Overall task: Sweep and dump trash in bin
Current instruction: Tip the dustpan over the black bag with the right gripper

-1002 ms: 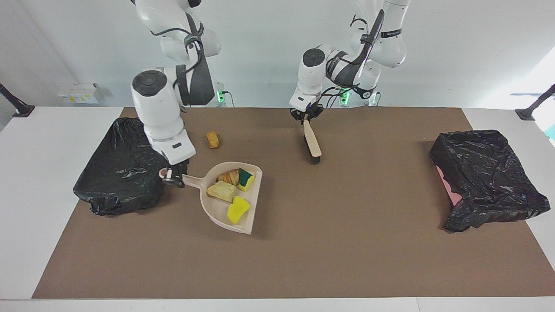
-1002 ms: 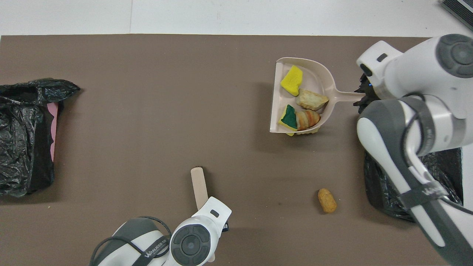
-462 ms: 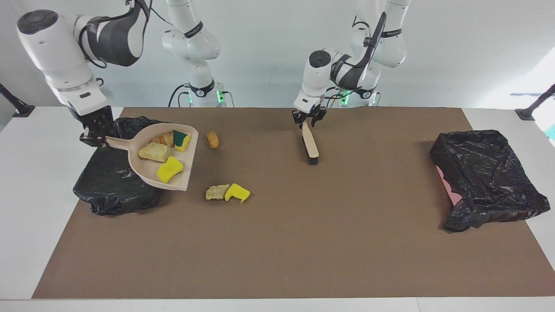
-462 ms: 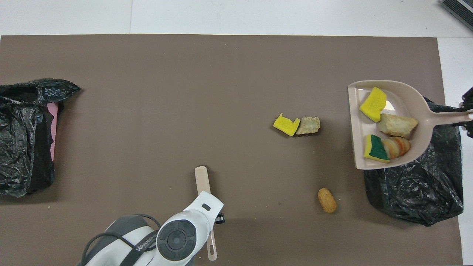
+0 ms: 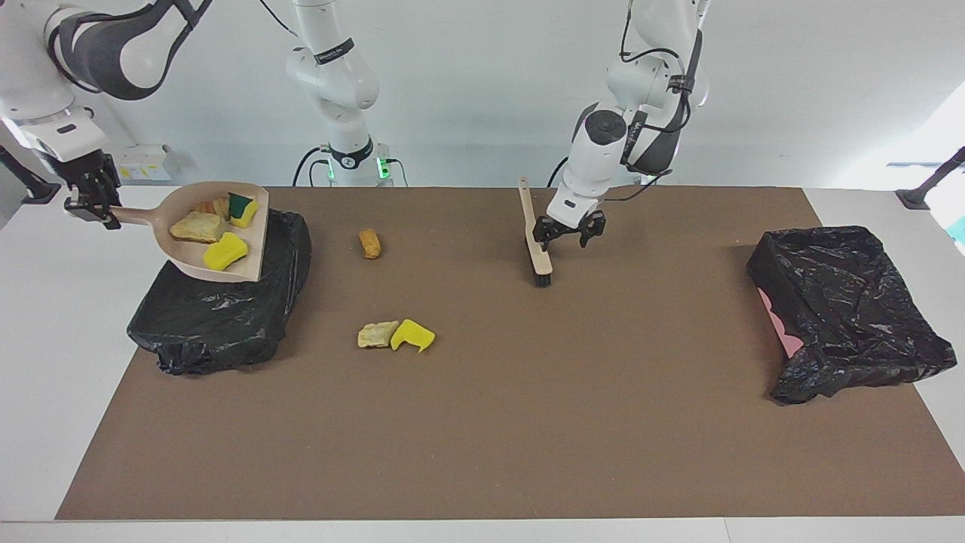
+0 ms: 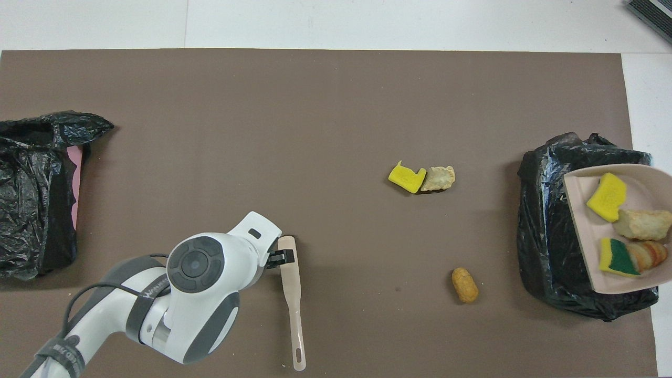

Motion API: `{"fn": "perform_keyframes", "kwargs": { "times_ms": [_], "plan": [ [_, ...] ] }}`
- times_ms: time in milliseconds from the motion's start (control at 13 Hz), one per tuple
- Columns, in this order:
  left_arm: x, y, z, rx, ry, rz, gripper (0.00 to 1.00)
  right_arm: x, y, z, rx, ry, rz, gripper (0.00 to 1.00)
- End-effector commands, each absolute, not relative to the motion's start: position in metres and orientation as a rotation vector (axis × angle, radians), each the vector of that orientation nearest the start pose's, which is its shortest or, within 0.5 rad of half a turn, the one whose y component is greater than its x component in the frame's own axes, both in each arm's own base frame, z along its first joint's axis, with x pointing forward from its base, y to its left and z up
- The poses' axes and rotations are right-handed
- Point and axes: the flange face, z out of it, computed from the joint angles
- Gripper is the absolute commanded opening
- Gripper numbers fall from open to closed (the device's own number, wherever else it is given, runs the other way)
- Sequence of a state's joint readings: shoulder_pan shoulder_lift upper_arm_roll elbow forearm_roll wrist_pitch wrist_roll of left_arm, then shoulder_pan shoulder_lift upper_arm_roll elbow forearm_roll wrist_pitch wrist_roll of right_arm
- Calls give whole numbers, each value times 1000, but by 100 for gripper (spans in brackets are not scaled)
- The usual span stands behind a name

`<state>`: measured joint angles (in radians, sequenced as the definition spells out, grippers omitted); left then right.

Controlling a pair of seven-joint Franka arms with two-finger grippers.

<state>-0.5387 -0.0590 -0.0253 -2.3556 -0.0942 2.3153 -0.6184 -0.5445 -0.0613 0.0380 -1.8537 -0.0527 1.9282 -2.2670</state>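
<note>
Over table, right gripper (image 5: 96, 205) (clamped) holds dustpan (image 5: 215, 260).

Dustpan (image 6: 583, 220) handle beyond the overhead view's edge

Yellow sponge chunks: you have three, two in the dustpan (image 5: 188, 265), one of them green-topped (image 5: 241, 209), and one on the table (image 5: 413, 335).
Pale lumps: two, one in the dustpan (image 5: 194, 225), one on the table (image 5: 376, 334).
Striped brown piece: one (image 6: 647, 255).
Brown nugget: one (image 5: 369, 243).
Dustpans: one.
Brushes: one (image 5: 536, 241).
Black-bagged bins: two (image 5: 219, 317) (image 5: 844, 309).
Claws: two (image 5: 94, 202) (image 5: 567, 230).
</note>
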Motion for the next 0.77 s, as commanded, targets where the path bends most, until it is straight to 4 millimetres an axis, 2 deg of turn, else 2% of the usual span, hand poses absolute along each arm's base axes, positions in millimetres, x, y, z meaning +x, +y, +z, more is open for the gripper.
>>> {"fn": "perform_keyframes", "kwargs": {
  "times_ms": [0,154,231,308,462,693],
  "plan": [
    [483,-234,375,-3191,-159,-27,100,469,-276,560,1786,2352,-118,0],
    [524,-217,391,-3191,-144,-24,100,472,-266,558,1694,2348,-213,0],
    [542,-202,400,-3192,-133,-26,100,470,-253,557,1658,2339,-228,0],
    [553,-190,410,-3192,-106,-24,100,465,-246,556,1641,2305,-265,0],
    [572,-151,431,-3194,-38,-14,100,466,-213,548,1604,2230,-387,0],
    [584,-109,456,-3198,36,34,100,464,-146,542,1521,2049,-577,0]
  ]
}}
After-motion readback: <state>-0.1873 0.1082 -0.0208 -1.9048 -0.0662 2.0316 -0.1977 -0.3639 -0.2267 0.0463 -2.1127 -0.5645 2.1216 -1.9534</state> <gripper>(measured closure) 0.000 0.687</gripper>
